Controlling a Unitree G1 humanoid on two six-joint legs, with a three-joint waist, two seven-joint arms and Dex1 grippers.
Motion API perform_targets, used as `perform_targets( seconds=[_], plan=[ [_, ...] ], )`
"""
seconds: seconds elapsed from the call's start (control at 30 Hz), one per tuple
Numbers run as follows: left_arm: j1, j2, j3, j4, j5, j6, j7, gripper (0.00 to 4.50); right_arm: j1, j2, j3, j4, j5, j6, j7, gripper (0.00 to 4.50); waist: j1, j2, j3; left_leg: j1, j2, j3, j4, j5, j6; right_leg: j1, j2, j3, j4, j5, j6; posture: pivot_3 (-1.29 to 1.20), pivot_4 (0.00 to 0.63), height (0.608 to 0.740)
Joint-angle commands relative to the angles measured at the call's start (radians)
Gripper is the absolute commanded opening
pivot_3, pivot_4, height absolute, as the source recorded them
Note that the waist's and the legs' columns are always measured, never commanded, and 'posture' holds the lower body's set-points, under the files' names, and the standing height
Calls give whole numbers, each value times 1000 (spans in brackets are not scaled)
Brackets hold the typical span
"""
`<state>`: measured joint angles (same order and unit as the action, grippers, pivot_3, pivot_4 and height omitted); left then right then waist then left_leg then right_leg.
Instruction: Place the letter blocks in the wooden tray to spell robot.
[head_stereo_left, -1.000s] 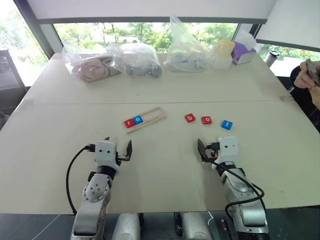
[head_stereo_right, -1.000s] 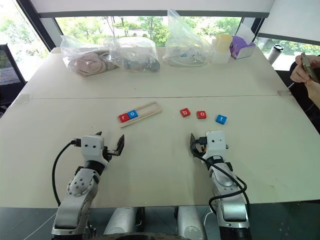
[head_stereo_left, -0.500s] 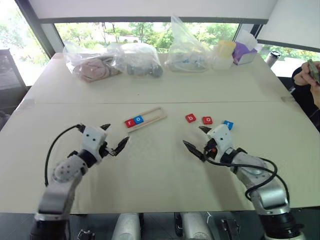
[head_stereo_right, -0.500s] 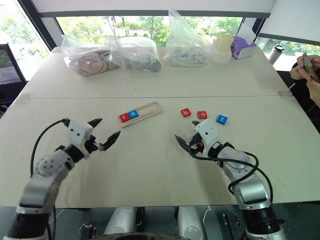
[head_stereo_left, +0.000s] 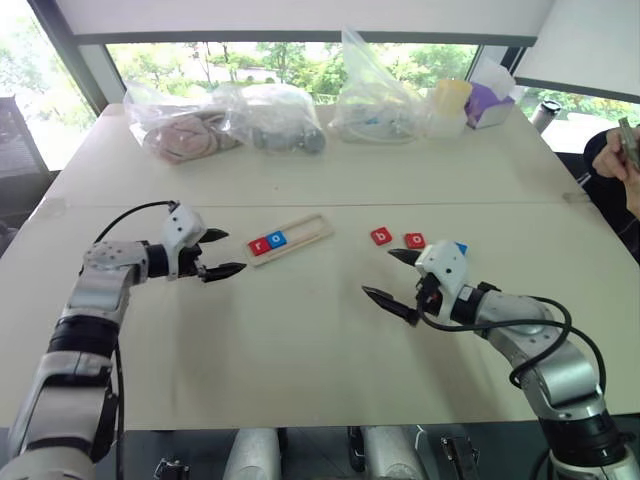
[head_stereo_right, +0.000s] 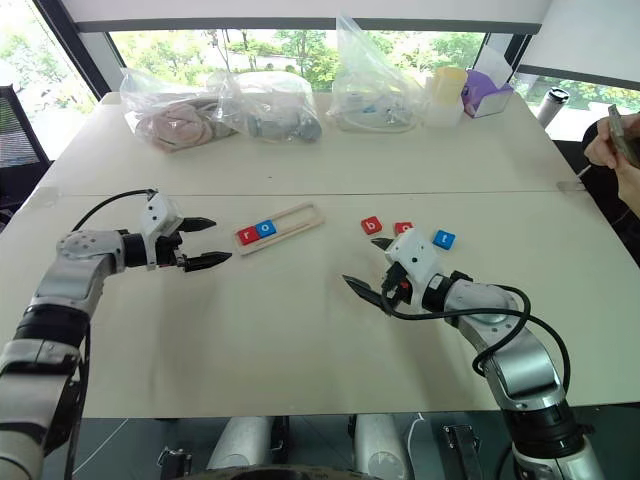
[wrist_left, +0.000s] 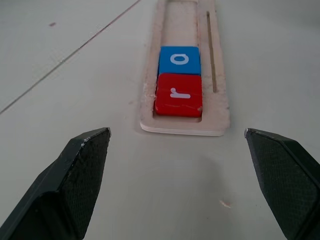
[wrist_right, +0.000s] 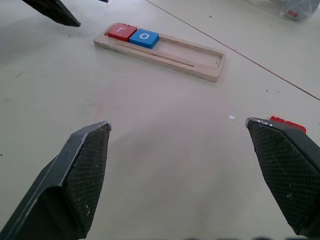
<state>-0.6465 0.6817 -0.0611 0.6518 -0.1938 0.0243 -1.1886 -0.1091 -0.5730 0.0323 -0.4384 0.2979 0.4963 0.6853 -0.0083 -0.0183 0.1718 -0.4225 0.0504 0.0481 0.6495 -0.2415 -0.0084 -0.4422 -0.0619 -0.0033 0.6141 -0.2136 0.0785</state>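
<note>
Both grippers are seen above a pale table (head_stereo_left: 300, 340), empty, fingers spread wide. L gripper (head_stereo_left: 218, 253) is held left of centre, pointed rightward at the near-left end of the wooden tray (head_stereo_left: 305, 232), just short of it, not touching. R gripper (head_stereo_left: 395, 274) is held right of centre, pointed left, w/ one fingertip close by the loose tiles.

Wooden tray is laid at a slant mid-table, its right end farther away. Two letter blocks are seated at its left end, touching: red "r" (wrist_left: 179, 95) at the very end, blue "o" (wrist_left: 179, 60) next along. Rest of the slot is seen bare in the left wrist view.

Three more blocks are laid in a row on the table right of the tray, well apart from it: red "b" (head_stereo_left: 381, 237), a second red block (head_stereo_left: 414, 240) partly hidden by the R gripper, and a blue block (head_stereo_right: 443, 239).

Plastic bags (head_stereo_left: 280, 115) and containers are lined along the far edge. A person's hand (head_stereo_left: 612, 158) is seen at far right.
</note>
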Motion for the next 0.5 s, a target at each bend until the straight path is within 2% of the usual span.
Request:
perform_targets(
  seconds=[0.03, 0.23, 0.5],
  plan=[
    [-91, -13, -14, 135, 45, -101, -51, 4500, 29, -10, 4, -86, 2, 2, -8, 4450, 1, 0, 0, 0, 0, 0, 0, 0, 0, 0, 0, 0, 0, 0, 0, 0, 150, 740],
    [-221, -66, -22, 323, 85, -158, -100, 4500, 58, -4, 11, -118, -23, 11, -53, 4450, 0, 0, 0, 0, 0, 0, 3, 0, 0, 1, 0, 0, 1, 0, 0, 0, 150, 740],
    [-282, -117, -23, 433, 131, -216, -86, 4500, 96, -15, 10, -145, -46, 12, -71, 4450, -1, 0, 0, 0, 0, -1, 2, 0, 0, 1, 0, 0, 1, 0, 0, 0, 150, 740]
  ],
)
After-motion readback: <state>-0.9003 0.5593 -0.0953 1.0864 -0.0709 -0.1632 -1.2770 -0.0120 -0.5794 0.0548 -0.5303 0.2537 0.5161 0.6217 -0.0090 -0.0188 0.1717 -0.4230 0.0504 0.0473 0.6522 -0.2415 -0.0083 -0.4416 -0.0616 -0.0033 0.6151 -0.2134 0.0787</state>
